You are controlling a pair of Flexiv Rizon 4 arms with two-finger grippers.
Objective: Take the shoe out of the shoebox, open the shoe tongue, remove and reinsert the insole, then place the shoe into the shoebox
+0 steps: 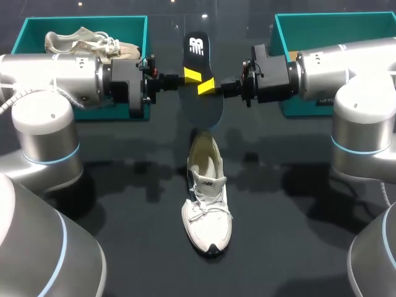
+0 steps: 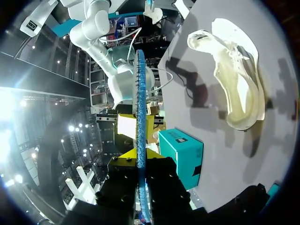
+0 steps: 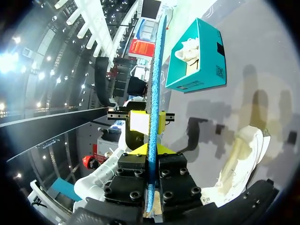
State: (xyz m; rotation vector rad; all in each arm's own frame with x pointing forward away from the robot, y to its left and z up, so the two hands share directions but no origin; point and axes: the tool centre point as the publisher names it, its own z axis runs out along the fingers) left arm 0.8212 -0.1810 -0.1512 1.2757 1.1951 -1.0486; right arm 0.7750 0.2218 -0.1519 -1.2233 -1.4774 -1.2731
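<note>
**Fig.: insole held over shoe, pre-reinsertion (judged).**

- The insole is hanging in the air at mid-table, dark face up.
- The L claw is clamping it from the L edge and the R claw from the R edge, both at approx. mid-length and facing each other.
- In each wrist view the insole is showing edge-on, with both yellow tips pressing its two faces.

**Key relation.**
- The shoe is lying upright on the table, below the insole and nearer the robot, with its toe pointing at the robot and its collar facing away.
- The insole's long axis is running roughly in line w/ the shoe's.
- Its wide forefoot end is hovering just over the collar and its logo end is pointing away.
- Judged: the forefoot end needs tipping down into the opening and sliding toward the toe.
- Neither arm is nearer, as both are sharing the grip.

**Surroundings.**
- The L shoebox is sitting at the far L behind the L arm, holding a second shoe.
- The R shoebox is sitting at the far R. Its contents are mostly hidden by the R arm.

**Obstruction.**
- Nothing is lying between insole and shoe.
- The tongue and laces around the opening are the likely snag, though how far open the tongue is cannot be told.
</note>
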